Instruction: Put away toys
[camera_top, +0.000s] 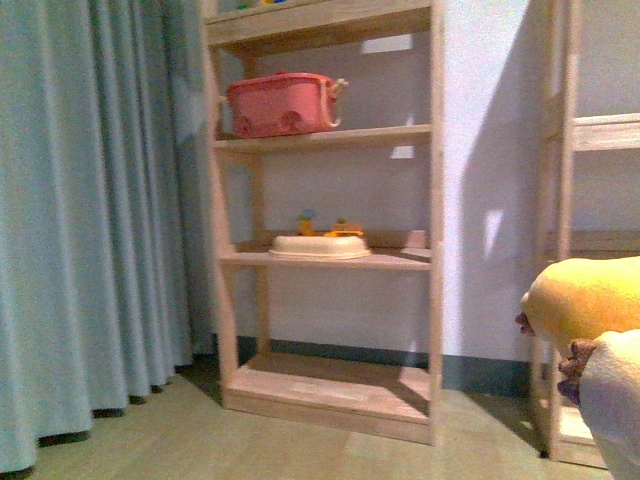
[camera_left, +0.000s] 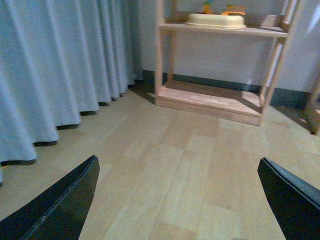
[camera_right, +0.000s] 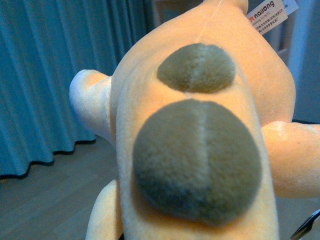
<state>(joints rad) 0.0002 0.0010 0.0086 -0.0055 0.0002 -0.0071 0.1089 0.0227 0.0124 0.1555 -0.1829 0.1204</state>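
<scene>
Right wrist view filled by one orange plush toy (camera_right: 200, 125), close against right claw (camera_right: 307, 226), grip impossible to tell, toy raised near two wooden shelf units (camera_top: 330, 138), left claw (camera_left: 175, 200) spread apart, empty, above floor (camera_left: 190, 150)

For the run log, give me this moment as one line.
plush toy: raised, right side | left tool: open, empty | right tool: hidden by plush | shelf: ahead

Left gripper (camera_left: 177, 161), black fingers (camera_left: 60, 205) spread wide apart (right gripper hidden)
</scene>
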